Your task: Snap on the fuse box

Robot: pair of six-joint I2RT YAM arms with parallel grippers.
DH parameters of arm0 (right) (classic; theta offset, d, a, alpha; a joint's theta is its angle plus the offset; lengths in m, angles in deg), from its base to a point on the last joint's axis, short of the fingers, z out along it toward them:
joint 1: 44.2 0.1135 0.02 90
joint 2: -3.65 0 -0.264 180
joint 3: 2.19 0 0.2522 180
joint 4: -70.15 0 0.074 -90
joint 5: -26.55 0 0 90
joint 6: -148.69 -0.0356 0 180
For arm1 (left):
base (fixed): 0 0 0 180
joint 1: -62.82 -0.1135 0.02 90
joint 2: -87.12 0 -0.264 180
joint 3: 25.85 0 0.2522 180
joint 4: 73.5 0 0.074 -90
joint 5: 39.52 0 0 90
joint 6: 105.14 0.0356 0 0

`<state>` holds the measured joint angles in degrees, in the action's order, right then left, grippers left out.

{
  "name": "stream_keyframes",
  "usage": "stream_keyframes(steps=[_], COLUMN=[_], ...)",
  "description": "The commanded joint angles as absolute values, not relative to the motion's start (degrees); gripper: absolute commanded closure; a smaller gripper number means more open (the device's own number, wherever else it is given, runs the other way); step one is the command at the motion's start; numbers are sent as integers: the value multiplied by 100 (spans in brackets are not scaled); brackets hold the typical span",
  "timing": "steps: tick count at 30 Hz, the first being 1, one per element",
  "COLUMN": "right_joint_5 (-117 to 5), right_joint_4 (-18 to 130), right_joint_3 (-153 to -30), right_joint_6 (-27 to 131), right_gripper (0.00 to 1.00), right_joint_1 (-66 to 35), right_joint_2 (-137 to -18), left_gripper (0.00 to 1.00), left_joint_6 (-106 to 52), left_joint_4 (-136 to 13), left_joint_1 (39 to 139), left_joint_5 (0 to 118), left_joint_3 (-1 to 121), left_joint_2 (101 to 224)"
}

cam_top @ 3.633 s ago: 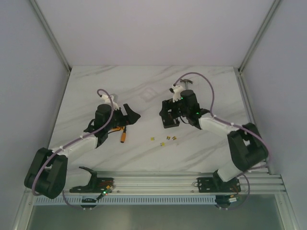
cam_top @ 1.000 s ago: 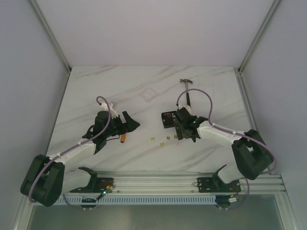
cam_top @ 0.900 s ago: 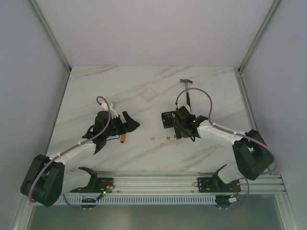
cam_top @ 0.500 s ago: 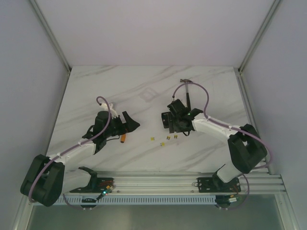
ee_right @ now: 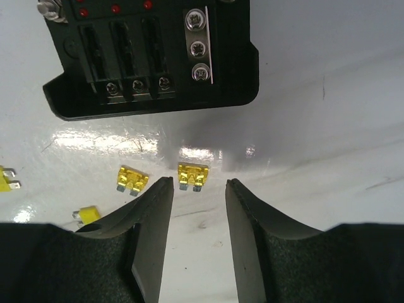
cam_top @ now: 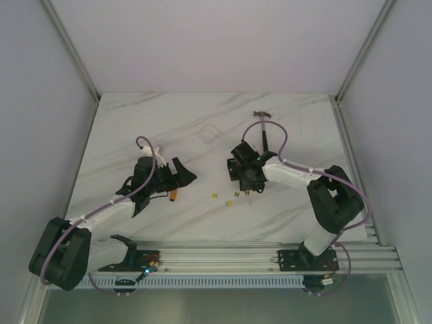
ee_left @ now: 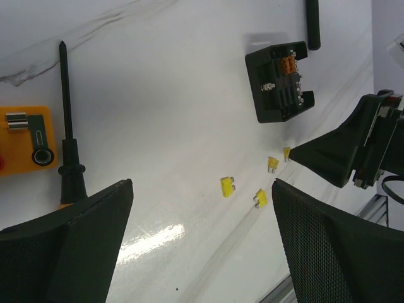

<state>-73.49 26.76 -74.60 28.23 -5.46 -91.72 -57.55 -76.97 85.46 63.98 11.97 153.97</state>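
The fuse box (ee_right: pixel 151 57) is a black square box lying open on the table, with its slots and screws showing; it also appears as fuse box (ee_left: pixel 281 82) and fuse box (cam_top: pixel 233 169). Its clear lid (cam_top: pixel 208 133) lies apart, farther back on the table. My right gripper (ee_right: pixel 199 186) hovers low just in front of the box's near edge, jaws partly open with nothing between them. A loose yellow fuse (ee_right: pixel 191 175) lies just ahead of its tips. My left gripper (ee_left: pixel 202 196) stands wide open and empty, well left of the box.
Several loose yellow fuses (ee_left: pixel 228 186) lie on the table near the box. A black screwdriver (ee_left: pixel 66 126) and an orange block (ee_left: pixel 25 136) lie by the left gripper. A hammer (cam_top: pixel 263 116) rests at the back right.
The right gripper has swung left, closer to the box's near edge, and its jaws have narrowed. The left arm has moved a little.
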Motion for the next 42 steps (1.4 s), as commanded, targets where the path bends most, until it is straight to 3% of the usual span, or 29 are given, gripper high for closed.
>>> stream_keyframes(steps=[1, 26, 42], right_joint_5=[-7253, -7217, -7617], right_joint_4=[2607, 2817, 3367], right_joint_3=[-7633, -7518, -7481], right_joint_6=[2696, 2656, 2617], right_gripper=[57, 66, 76], right_joint_1=[-518, -493, -222], right_joint_2=[-9357, -9725, -8838], left_gripper=[0, 0, 0], left_joint_6=[-5783, -5851, -5790], left_joint_4=[-7618, -7610, -8144], left_joint_1=[8575, 8576, 9053], left_joint_5=[6468, 6666, 6521], left_joint_3=[1374, 1511, 1511], left_joint_2=[15445, 15541, 15480])
